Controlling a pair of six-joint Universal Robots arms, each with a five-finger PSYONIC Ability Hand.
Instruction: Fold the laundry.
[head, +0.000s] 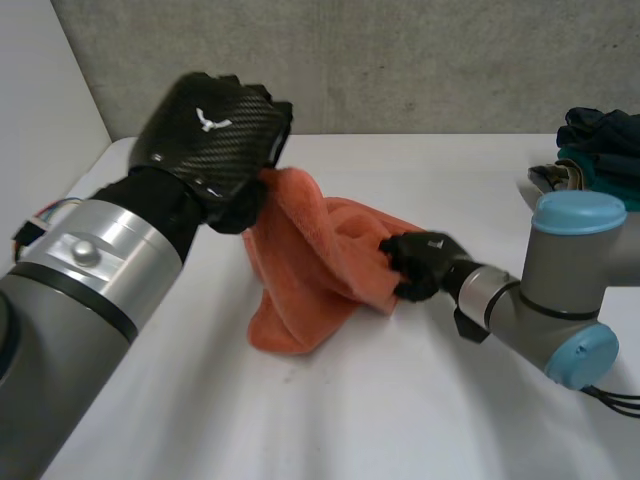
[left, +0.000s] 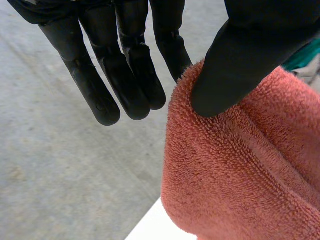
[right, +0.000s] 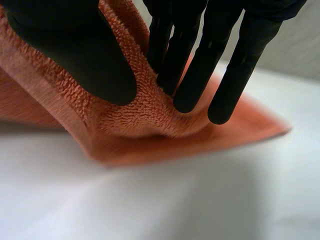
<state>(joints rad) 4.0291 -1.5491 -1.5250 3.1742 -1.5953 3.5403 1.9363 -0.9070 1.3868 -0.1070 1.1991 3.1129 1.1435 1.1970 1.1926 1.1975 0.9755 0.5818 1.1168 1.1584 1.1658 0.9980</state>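
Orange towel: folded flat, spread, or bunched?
Bunched, not folded. The orange towel hangs crumpled, pinched high by the left hand and at its other end by the right hand, its lowest part on the table.

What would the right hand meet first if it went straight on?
The towel: the right hand pinches its edge, and the bunched cloth lies straight ahead of it. What lies beyond the cloth is unclear.

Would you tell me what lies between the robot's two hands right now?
The towel, pinched by the left hand and the right hand, spans that gap; the head view shows it.
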